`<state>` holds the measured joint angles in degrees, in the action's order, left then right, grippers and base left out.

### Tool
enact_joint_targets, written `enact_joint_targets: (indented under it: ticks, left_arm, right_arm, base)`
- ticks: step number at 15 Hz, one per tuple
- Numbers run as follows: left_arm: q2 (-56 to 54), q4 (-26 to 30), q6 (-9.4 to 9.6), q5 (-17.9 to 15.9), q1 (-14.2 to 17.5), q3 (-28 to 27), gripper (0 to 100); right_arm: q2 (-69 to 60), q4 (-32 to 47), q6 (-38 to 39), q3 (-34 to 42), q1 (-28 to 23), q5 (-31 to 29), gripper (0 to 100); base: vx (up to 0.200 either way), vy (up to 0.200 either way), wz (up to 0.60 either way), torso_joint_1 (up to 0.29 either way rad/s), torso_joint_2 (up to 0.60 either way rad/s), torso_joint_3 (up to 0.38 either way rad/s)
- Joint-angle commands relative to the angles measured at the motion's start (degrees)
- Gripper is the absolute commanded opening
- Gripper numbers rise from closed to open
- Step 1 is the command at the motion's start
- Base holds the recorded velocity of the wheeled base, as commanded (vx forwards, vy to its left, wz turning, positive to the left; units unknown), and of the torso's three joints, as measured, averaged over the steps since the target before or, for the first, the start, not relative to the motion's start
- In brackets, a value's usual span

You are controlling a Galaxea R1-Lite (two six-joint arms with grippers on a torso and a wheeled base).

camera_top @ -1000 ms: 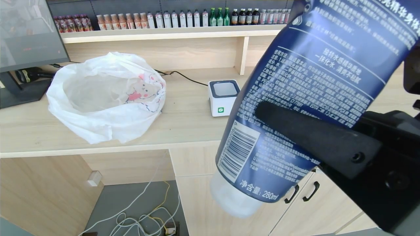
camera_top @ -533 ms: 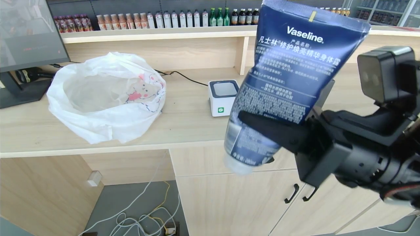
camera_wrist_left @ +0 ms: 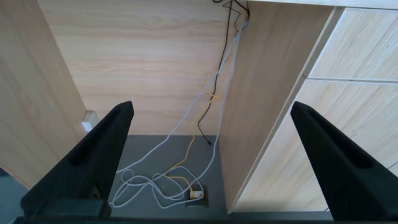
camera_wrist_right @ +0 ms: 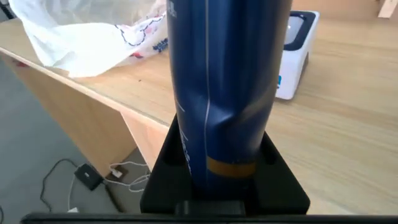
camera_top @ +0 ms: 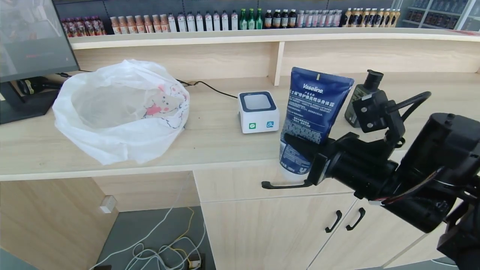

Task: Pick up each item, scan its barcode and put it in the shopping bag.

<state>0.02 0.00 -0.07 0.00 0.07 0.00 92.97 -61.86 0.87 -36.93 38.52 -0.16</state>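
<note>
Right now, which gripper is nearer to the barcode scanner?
Right. The right gripper holds the blue tube just beside the scanner, at the counter's front edge. The left gripper hangs open below the counter, above the floor cables.

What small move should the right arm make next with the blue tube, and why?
Probably carry the blue plastic tube leftward over the white cube-shaped scanner, tilting its printed side toward the top window. The right end effector holds it upright, cap down, beside the scanner, not above it.
</note>
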Motion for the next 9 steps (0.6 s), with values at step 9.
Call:
enact_joint_targets:
  ticks: [9]
  left_arm:
    - [-0.02,0.00,-0.01,0.00,-0.07,0.00,100]
  right_arm:
    - [5.65,-1.78,2.47,-11.15,-1.17,-5.55,0]
  base:
    - [0.000,0.000,0.00,0.000,0.00,0.000]
